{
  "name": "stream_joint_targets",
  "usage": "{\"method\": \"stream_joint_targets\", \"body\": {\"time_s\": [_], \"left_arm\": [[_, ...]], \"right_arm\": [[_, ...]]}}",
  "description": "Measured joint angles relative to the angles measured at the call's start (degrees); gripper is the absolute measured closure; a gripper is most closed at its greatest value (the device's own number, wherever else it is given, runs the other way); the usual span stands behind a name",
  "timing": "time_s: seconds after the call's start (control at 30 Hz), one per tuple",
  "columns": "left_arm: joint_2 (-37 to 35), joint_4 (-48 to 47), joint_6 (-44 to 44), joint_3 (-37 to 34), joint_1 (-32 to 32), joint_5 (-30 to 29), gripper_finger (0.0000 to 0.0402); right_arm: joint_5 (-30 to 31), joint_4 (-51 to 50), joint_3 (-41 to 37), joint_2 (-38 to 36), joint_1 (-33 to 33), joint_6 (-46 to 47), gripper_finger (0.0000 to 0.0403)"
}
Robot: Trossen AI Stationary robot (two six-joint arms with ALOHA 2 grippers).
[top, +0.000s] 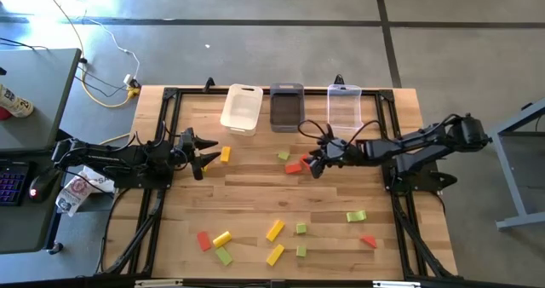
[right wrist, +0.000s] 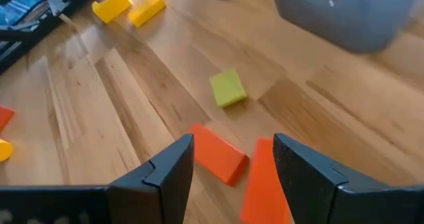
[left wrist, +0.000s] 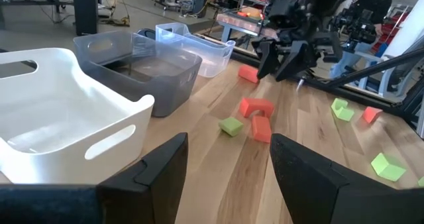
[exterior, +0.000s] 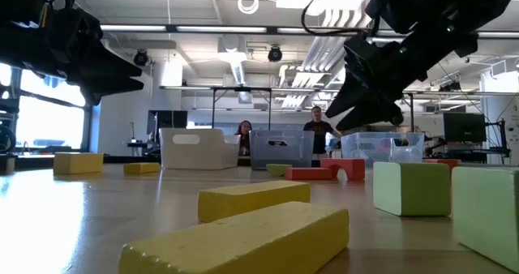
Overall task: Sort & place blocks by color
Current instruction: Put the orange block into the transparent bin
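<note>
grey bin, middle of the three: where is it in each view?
High view: grey bin at the table's far edge, centre of the row.
Low view: mid-distance, centre.
Left wrist view: upper left, behind the white bin.
Right wrist view: top right corner.
Shared landmark: the small green block near it.

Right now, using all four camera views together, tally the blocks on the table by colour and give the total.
Yellow blocks: 5
Green blocks: 5
Red blocks: 5
Total: 15
One red does not show from above; the left wrist view and the low view reveal it.
</note>
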Motion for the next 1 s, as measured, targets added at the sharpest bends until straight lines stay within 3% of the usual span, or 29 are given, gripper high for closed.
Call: {"method": "stream_joint_targets", "body": {"time_s": [0.2,0.43,1.0], "left_arm": [[0.00,0.00,0.00,0.00,0.01,0.00,0.0200],[0.29,0.05,0.02,0.00,0.01,-0.02,0.0200],[0.50,-0.02,0.02,0.00,0.01,0.00,0.0200]], "right_arm": [[0.36,-10.18,7.82,0.61,0.00,-4.12,0.0210],[1.25,-23.84,15.54,4.65,-0.02,-2.84,0.0210],[-2.22,-25.84,16.89,14.55,0.00,1.98,0.0210]]}}
